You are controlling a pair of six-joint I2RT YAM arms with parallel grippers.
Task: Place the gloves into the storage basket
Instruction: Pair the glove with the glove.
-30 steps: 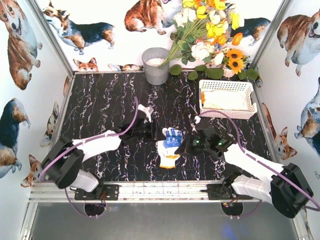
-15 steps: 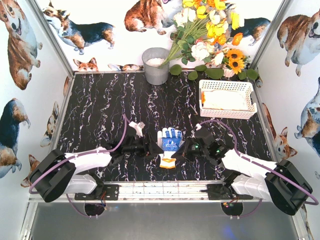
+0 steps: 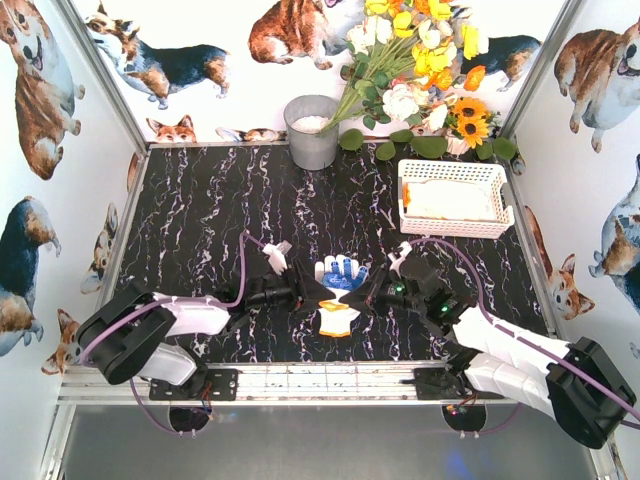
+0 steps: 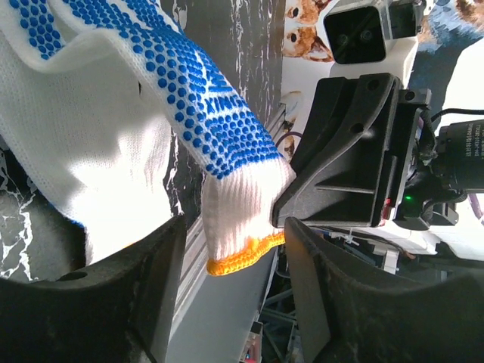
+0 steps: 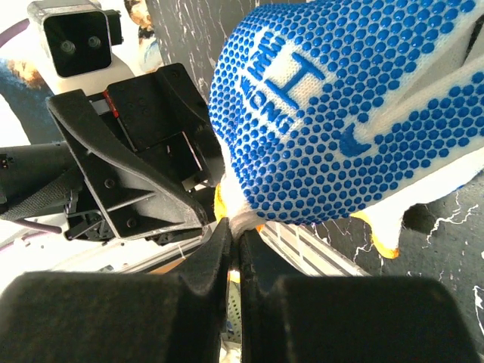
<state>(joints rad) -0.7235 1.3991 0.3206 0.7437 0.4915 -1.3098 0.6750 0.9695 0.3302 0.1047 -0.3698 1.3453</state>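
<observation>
Centrally, white knit glove [image 3: 341,274] with blue-dotted palm and yellow-edged cuff sits between both hands over black marbled bench [image 3: 200,220]. Right hand [image 5: 234,227] pinched tight on glove fabric. Left hand [image 4: 234,227] spread wide, cuff between its fingers. Storage basket [image 3: 455,228] well beyond right hand, pale gloves [image 3: 445,205] inside.

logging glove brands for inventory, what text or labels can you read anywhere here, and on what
"H": large blue emblem printed on the blue-dotted glove, right wrist view.
"MONG": blue letters beside it on the same glove; my best reading, and more letters may be hidden.
Storage basket: no text visible.
</observation>
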